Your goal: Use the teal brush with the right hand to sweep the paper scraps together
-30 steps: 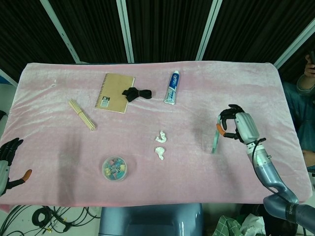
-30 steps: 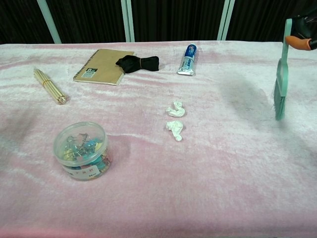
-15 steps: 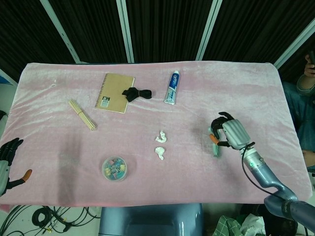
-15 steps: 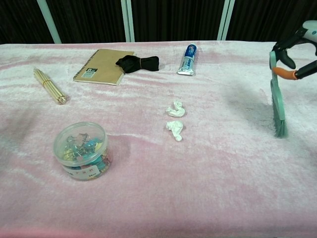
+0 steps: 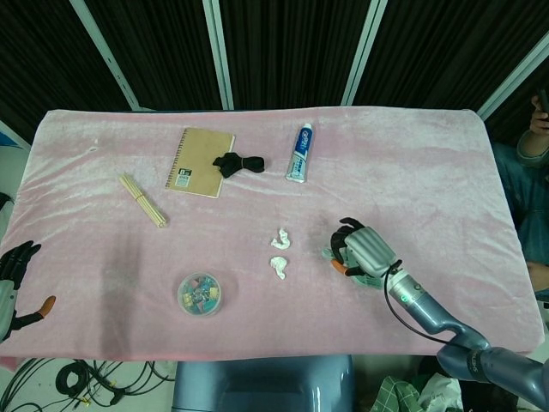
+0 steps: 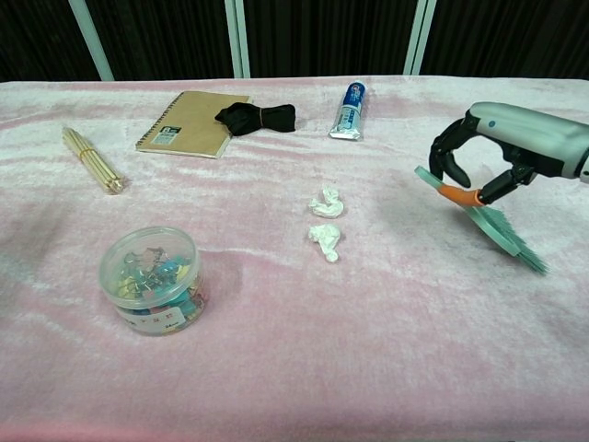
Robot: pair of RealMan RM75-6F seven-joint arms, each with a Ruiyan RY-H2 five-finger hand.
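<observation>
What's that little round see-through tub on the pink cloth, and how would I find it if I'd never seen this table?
Start at the pink cloth covering the table and go to the edge nearest the robot, on its left side. There stands a round clear tub full of colourful clips, with a bundle of wooden sticks further back. It is the only transparent container on the table; the things around it are flat or loose.

The right hand (image 5: pixel 360 254) reaches in from 4 o'clock, palm turned down, dark fingers (image 6: pixel 451 152) curled around a flat teal plastic brush (image 6: pixel 492 227). The left hand (image 5: pixel 12 283) rests at 8 o'clock, fingers spread, holding nothing.
</observation>
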